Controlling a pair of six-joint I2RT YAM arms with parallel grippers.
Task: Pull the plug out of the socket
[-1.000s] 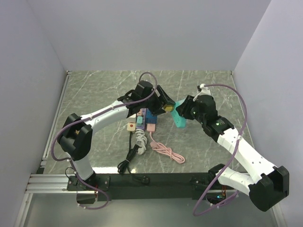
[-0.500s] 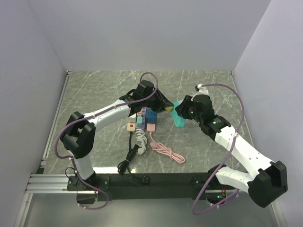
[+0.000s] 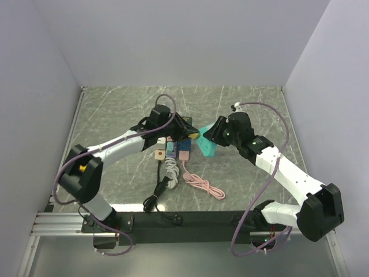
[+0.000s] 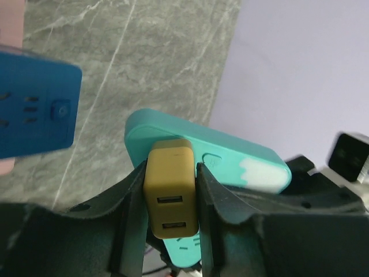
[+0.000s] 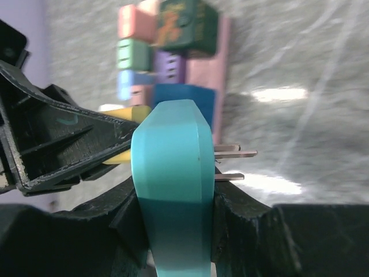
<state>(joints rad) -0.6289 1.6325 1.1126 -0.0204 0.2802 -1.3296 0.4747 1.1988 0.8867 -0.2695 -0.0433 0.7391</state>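
Clamping left jaws: shut on the yellow plug (image 4: 169,196), with a black finger (image 4: 132,202) flat against each long side
Right jaws: closed on the teal socket (image 5: 170,150), with fingers (image 5: 228,208) pressed to its two broad faces at the end nearer the right arm
Yellow plug: seated on the face of the teal socket, close to its rounded end, with two slots on the outward end; not yet pulled off
Teal socket: raised clear of the desk (image 3: 115,109), midway between the two arms, just right of the coloured adapters (image 3: 173,149), lying tilted
Metal prongs (image 5: 233,153): bare, jutting from the socket face opposite the plug
Coloured adapters: bunched on the desk under the left arm, in blue, purple, green, pink and tan, touching one another
Blue block (image 4: 34,104): at the left edge of the left wrist view, with socket holes on its face, apart from the teal socket
White cable (image 3: 171,169): bundled just near of the adapters
Pink cable (image 3: 202,186): looped on the desk, trailing near and right from the adapters
Black cable (image 3: 154,196): running from the tan adapter toward the near edge of the desk
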